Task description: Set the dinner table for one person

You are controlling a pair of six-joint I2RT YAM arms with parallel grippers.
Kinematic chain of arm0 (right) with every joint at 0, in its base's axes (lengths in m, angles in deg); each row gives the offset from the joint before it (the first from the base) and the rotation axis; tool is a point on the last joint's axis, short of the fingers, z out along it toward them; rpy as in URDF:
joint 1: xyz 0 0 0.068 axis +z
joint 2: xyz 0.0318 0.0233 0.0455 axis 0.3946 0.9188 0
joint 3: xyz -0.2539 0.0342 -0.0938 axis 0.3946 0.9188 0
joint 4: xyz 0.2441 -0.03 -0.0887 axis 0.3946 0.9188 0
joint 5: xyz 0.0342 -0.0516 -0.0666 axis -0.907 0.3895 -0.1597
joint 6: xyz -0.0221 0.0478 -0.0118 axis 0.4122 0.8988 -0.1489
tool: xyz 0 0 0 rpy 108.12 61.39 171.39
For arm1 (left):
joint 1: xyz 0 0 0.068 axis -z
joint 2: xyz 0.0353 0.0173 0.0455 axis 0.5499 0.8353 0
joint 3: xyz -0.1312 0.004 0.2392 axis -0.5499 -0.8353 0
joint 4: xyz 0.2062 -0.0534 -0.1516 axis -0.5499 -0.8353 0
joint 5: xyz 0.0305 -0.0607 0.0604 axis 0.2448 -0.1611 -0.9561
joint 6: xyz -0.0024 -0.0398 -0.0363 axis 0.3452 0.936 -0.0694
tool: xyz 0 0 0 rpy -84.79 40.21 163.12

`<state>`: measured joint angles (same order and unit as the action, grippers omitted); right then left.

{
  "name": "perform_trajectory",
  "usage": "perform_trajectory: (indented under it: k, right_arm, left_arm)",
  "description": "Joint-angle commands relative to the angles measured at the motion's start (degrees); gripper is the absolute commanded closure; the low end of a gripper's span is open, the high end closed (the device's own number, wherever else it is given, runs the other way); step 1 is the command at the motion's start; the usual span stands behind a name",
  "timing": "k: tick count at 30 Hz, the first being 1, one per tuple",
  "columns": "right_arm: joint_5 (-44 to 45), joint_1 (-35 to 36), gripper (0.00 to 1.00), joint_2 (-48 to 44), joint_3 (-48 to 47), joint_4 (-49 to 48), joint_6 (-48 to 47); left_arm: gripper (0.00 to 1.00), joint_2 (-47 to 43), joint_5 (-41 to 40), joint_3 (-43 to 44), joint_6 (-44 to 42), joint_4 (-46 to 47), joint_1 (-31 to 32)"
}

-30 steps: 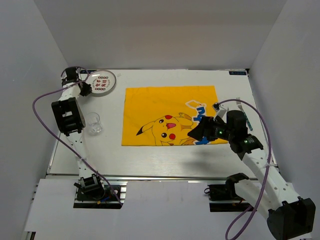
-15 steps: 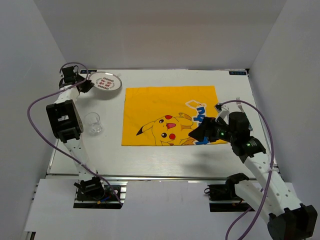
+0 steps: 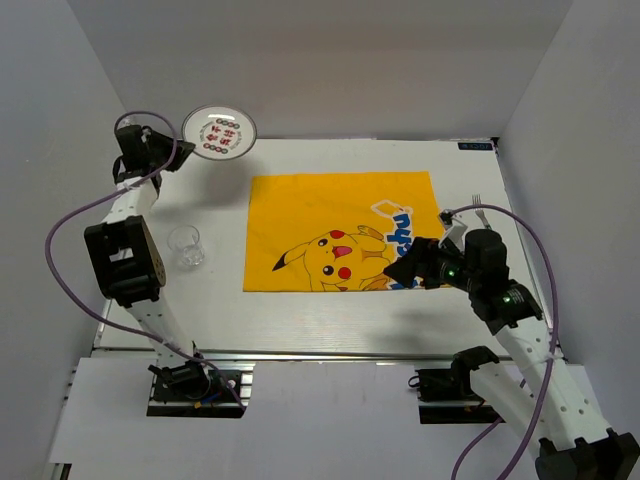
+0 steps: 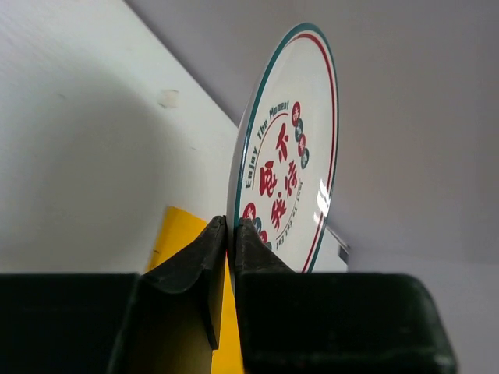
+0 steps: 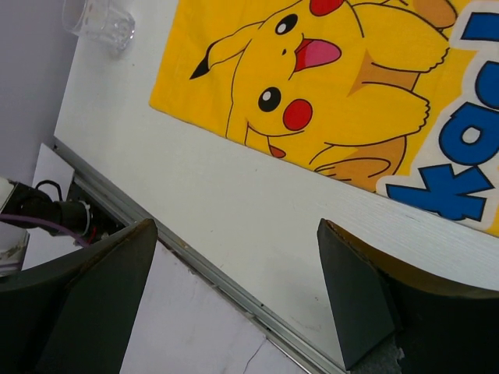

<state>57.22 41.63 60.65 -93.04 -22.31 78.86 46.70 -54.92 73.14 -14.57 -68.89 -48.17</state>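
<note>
**Inspector A:** What do we record as changed?

**Inspector B:** A second ago the plate (image 3: pixel 219 132) lay flat on the far left corner of the dinner table (image 3: pixel 300 310). We now find it lifted clear of the surface and tilted up on edge above that same corner. The left gripper (image 4: pixel 231 230) is clamped on its rim, jaws pinched tight on either side of the edge.

**Inspector A:** And the other arm?

**Inspector B:** The right gripper (image 5: pixel 235 241) has barely moved and hangs over the near right part of the yellow cloth (image 3: pixel 320 215). Its jaws stand wide apart and hold nothing.

**Inspector A:** Meaning for the task?

**Inspector B:** We judge the pickup done and the carry begun. The likely destination is the cloth at the middle of the table, which leaves bare table on all sides. The glass (image 3: pixel 186 245) stands on bare table left of the cloth and the fork (image 3: pixel 478 200) lies to its right; neither is placed yet. A thin-rim grip on a tilted plate may slip, so we advise a slow carry.

**Inspector A:** Legible markings?

**Inspector B:** The plate reads "Enjoy The Moment" in green along the inner ring, with red Chinese characters at the centre that we do not transcribe. The cloth bears a Pikachu print and blue letters outlined in white. From the right wrist view we read "ka", and the rest is cut off. A blue label (image 3: pixel 475 146) at the table's far right corner is too small to read.
</note>
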Motion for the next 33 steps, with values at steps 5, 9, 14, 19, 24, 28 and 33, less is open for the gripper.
perform_trajectory:
  k: [5,9,14,19,24,28,33]
  right_arm:
    - [11.1,-0.2,0.11,-4.6,-6.6,0.7,5.2]
    - [16.6,-0.2,0.11,-5.6,-11.6,4.2,6.2]
    - [17.3,-0.2,0.11,-5.6,-15.2,7.9,6.3]
    - [16.5,-0.2,0.11,-7.7,-14.2,9.9,6.8]
    - [16.5,-0.2,0.11,-9.9,-14.0,12.1,6.2]
    - [16.5,-0.1,0.11,-10.7,-13.2,12.9,5.8]
    - [15.5,-0.2,0.11,-10.7,-13.0,12.8,5.4]
  left_arm:
    - [1.0,-14.4,8.1,-12.6,4.3,11.2,12.5]
    - [1.0,-15.7,8.1,-18.0,5.4,13.9,21.6]
    - [1.0,-12.2,9.8,-22.3,5.4,18.8,29.8]
    - [1.0,-8.6,10.8,-23.3,5.2,22.2,34.4]
    - [1.0,-7.4,10.1,-27.0,4.5,23.9,35.6]
    - [1.0,-4.4,10.7,-29.6,4.5,28.0,36.9]
    - [1.0,-2.7,7.7,-31.0,2.6,28.0,37.4]
